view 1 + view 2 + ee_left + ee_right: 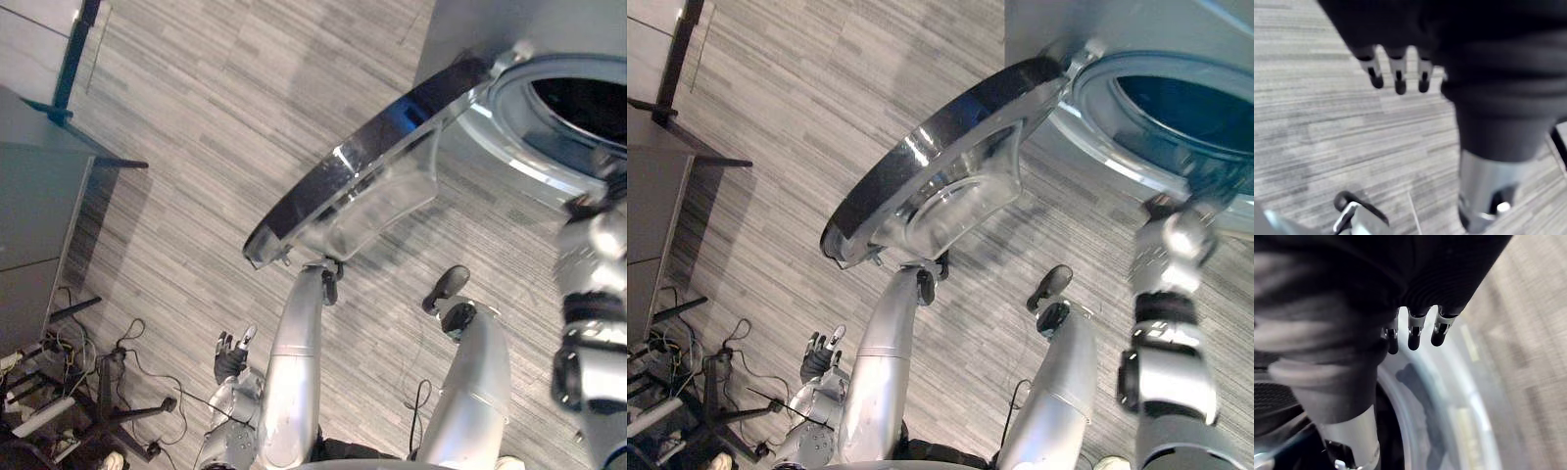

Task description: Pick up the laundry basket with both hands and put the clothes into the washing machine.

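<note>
Washing machine [1095, 125], door [940, 181] open, right hand [1414, 335] straight-fingered before it (left hand [231, 354] relaxed, empty)

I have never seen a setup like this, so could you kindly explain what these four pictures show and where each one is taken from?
These come from a two-legged humanoid robot. The two wide pictures are its head camera's two eyes, looking down; the two close ones come from cameras on its wrists. The washing machine has its round glass door standing open above the grey striped floor. The left robot hand hangs low over that floor, fingers relaxed, holding nothing. The right robot hand is by the rim of the drum opening, fingers straight, also empty.
</note>
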Motion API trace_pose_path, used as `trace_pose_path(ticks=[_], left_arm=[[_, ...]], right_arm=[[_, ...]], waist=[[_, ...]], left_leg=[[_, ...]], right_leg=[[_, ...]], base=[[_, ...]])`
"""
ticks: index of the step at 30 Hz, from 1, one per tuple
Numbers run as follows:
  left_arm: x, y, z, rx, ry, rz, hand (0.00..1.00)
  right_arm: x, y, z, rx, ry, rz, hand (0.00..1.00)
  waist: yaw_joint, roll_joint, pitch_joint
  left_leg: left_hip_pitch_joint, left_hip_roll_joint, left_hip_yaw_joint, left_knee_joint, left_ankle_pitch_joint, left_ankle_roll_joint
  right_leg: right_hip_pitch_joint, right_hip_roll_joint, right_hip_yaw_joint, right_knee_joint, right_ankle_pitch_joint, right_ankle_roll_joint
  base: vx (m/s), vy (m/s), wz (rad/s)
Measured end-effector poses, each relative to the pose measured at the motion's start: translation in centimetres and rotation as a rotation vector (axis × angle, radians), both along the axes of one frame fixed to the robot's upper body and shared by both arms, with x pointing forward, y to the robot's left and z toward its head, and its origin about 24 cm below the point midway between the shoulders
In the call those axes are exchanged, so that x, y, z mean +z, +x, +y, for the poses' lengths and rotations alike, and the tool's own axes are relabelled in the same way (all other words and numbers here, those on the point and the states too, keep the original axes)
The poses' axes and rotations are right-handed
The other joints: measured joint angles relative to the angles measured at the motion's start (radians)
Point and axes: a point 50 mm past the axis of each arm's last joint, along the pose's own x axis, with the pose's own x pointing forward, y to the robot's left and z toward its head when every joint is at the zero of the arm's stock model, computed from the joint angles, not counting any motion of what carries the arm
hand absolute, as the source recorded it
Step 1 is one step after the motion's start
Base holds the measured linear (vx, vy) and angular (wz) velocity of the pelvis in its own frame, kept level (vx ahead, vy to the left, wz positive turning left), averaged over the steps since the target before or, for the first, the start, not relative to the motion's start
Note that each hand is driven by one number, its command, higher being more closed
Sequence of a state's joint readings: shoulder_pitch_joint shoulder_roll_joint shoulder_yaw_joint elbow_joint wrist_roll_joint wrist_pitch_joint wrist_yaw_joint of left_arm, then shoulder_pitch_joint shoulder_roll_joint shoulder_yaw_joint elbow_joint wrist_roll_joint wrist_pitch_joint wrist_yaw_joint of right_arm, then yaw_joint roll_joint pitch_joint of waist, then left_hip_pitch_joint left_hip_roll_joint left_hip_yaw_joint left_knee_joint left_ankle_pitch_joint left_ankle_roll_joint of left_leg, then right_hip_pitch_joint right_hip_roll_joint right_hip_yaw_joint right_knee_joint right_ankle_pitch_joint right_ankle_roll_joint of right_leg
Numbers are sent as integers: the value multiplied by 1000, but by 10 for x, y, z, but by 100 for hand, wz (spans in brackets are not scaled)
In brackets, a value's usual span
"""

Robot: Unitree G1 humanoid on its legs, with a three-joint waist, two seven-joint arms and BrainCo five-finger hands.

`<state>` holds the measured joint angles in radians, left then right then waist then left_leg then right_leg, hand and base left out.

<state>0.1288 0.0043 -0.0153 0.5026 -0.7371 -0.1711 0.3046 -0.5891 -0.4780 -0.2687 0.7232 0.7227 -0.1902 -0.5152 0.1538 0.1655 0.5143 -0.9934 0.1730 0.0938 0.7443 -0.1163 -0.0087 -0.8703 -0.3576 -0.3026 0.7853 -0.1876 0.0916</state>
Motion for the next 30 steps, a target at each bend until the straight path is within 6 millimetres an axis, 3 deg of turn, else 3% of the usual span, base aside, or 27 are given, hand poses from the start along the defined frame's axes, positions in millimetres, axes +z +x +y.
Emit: trace_pose_path(ticks=[2,3,5,6,8,9,11,12,14,18,20,22,24,26,30], left_arm=[[-13,-12,9,18,7,83,0],[-16,-15,10,15,10,105,0],[-25,-25,19,19,20,174,0],[-26,-28,22,29,19,187,0],[-30,-33,29,34,29,220,0],[-30,-34,30,35,28,226,0],[-31,-38,37,49,38,231,0],[-30,-38,39,53,45,230,0],[-29,-37,37,48,55,222,0],[-32,-53,42,100,46,234,0],[-38,-70,40,145,21,274,0],[-48,-93,37,197,-27,342,0],[-56,-113,38,233,-43,416,0],[-59,-127,41,264,-48,461,0],[-56,-119,43,242,-34,427,0]], right_arm=[[-61,-15,25,39,111,135,0],[-74,-19,30,47,133,167,0],[-122,-44,50,62,208,302,0],[-133,-51,54,62,225,337,0],[-173,-91,61,46,281,470,0],[-181,-101,62,40,295,497,0],[-208,-145,61,-19,357,589,0],[-213,-156,60,-36,372,604,0],[-231,-203,56,-122,446,657,0],[-250,-263,68,-239,597,702,0],[-253,-279,73,-277,634,701,0],[-253,-284,75,-287,654,687,0],[-250,-277,77,-261,654,651,0],[-247,-264,76,-226,640,620,0],[-238,-218,79,-130,600,556,0]], waist=[[-27,-30,1],[-38,-36,0],[-70,-71,-1],[-78,-83,-1],[-106,-116,-5],[-115,-123,-5],[-141,-150,-15],[-143,-154,-17],[-153,-164,-19],[-169,-193,-44],[-167,-192,-76],[-160,-186,-127],[-153,-176,-163],[-127,-155,-231],[-101,-141,-278]], left_leg=[[86,-8,24,-43,0,0],[106,-13,25,-53,0,0],[196,-20,39,-97,1,-2],[220,-23,43,-108,2,-3],[317,-35,46,-157,2,-12],[343,-36,48,-167,3,-13],[442,-45,55,-214,8,-23],[469,-48,56,-230,10,-26],[592,-59,60,-306,23,-46],[768,-75,53,-435,51,-82],[821,-74,51,-474,55,-88],[869,-66,57,-514,59,-96],[924,-53,56,-554,74,-103],[965,-40,36,-604,119,-104],[961,-45,8,-615,215,-109]], right_leg=[[63,-5,4,-27,3,4],[81,-8,3,-32,2,4],[154,-10,5,-59,2,5],[173,-11,7,-65,1,6],[259,-11,5,-97,-2,9],[284,-11,3,-104,-3,10],[374,-10,1,-138,-7,10],[399,-10,-1,-150,-7,11],[516,-6,-17,-208,-2,21],[675,-6,-55,-267,-13,40],[722,-4,-73,-278,-21,41],[763,8,-86,-293,-36,42],[808,22,-106,-305,-53,38],[862,37,-150,-336,-72,35],[964,57,-253,-429,-62,30]], base=[[57,-42,0],[48,-49,3],[56,-60,0],[51,-64,-2],[35,-46,2],[29,-37,-2],[24,-34,-2],[28,-33,-2],[46,-34,1],[86,-61,11],[123,-94,10],[186,-118,4],[135,-100,6],[173,-115,32],[97,-113,65]])
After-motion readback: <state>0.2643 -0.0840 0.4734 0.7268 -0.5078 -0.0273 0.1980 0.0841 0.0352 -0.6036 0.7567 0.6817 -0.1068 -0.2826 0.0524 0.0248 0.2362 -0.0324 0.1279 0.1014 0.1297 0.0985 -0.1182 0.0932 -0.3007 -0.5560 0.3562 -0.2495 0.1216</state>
